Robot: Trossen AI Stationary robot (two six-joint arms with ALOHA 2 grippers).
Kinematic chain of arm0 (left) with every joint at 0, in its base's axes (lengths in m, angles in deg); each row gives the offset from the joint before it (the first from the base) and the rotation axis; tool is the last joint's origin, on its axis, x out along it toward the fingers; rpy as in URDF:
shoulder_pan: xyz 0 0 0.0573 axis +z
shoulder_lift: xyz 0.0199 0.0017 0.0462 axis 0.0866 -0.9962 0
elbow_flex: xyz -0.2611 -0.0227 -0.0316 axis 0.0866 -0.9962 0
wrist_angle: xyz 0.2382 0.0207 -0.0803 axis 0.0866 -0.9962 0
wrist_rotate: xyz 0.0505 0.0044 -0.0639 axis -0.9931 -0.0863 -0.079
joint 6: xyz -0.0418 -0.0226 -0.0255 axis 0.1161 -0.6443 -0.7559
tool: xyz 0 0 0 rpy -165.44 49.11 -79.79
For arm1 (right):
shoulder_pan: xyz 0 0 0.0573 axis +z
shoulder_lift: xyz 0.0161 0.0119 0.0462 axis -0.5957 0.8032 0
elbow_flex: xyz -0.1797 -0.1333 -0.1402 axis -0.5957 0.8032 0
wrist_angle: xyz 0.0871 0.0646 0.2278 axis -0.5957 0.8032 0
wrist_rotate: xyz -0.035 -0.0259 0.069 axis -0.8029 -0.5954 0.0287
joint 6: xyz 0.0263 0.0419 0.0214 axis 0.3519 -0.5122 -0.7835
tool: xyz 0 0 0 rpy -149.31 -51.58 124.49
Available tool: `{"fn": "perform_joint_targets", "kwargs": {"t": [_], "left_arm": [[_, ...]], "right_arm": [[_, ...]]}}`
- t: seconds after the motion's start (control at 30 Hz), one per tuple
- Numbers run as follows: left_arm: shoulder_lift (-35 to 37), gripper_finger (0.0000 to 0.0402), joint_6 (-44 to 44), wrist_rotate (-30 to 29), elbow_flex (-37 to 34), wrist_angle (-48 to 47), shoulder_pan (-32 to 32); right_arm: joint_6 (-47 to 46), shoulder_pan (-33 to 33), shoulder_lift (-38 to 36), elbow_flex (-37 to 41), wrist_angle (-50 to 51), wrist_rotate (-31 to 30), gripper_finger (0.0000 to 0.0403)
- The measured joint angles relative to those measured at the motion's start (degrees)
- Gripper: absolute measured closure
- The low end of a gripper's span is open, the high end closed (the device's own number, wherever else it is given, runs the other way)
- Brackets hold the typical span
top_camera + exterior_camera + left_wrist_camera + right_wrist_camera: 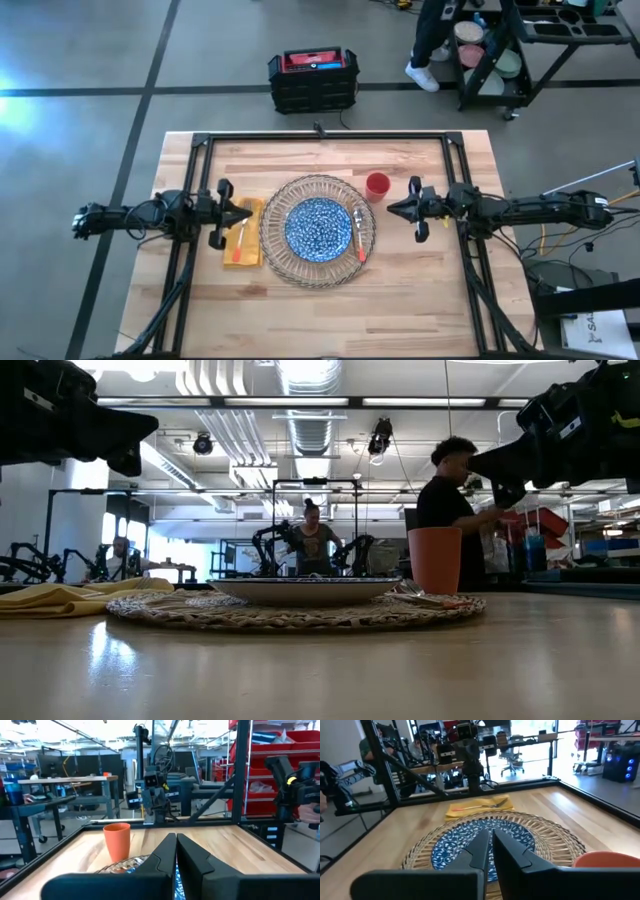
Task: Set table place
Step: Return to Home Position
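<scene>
On the table a wide woven wicker charger lies flat at the centre. A blue-patterned plate rests on it. Left of it lies a yellow napkin with orange-handled cutlery on top. More cutlery rests on the charger's right rim. A red cup stands upright at the charger's far right. My left gripper hovers shut above the napkin. My right gripper hovers shut just right of the cup. In the low view both are well above the table.
Black frame rails run along the table's far edge and down both sides. A black crate sits on the floor beyond the far edge. A person stands behind the table, and others sit farther off. Bare wood lies toward the near edge.
</scene>
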Motion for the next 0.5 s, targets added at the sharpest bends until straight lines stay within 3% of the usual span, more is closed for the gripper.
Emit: {"fn": "perform_joint_targets", "kwargs": {"t": [0.4, 0.5], "left_arm": [[-0.1, 0.0402, 0.3, 0.0, 0.0, 0.8, 0.0], [0.0, 0.0402, 0.5, 0.0, 0.0, 1.0, 0.0]], "right_arm": [[0.2, 0.0, 0.0, -0.2, -0.5, 0.0, 0.0379], [-3.1, 0.7, 0.0, -2.3, -0.5, 4.6, 0.0357]]}}
